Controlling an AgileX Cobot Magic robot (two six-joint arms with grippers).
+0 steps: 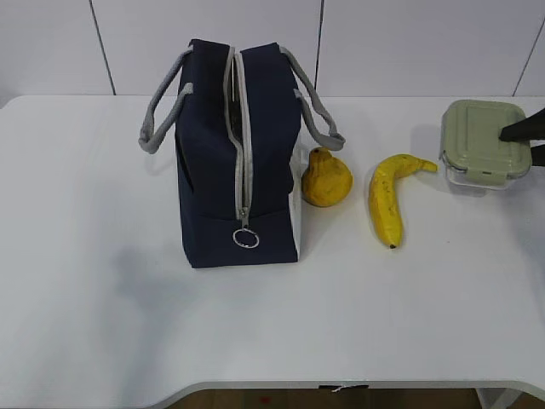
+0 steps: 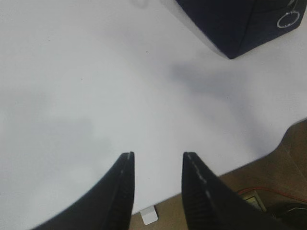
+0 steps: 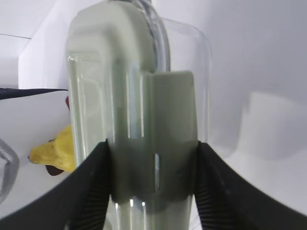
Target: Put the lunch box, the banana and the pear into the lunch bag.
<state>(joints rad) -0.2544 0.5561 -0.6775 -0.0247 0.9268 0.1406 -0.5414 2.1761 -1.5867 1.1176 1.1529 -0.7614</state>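
The navy lunch bag (image 1: 238,170) stands upright at the table's middle, its grey zipper slit gaping slightly at the top and its ring pull (image 1: 246,239) hanging low on the front. The pear (image 1: 326,179) sits against its right side. The banana (image 1: 387,200) lies to the right of the pear. The lunch box (image 1: 484,141) with its sage-green lid is at the far right. My right gripper (image 1: 530,141) is shut on it; in the right wrist view (image 3: 152,143) both fingers press on the box (image 3: 139,96) at a clip tab. My left gripper (image 2: 158,154) is open and empty above bare table.
The white table's front edge (image 2: 230,170) lies just beyond my left fingertips, with floor and cables below. A corner of the bag (image 2: 230,24) shows at the top right of the left wrist view. A yellow banana end (image 3: 55,153) shows left of the box.
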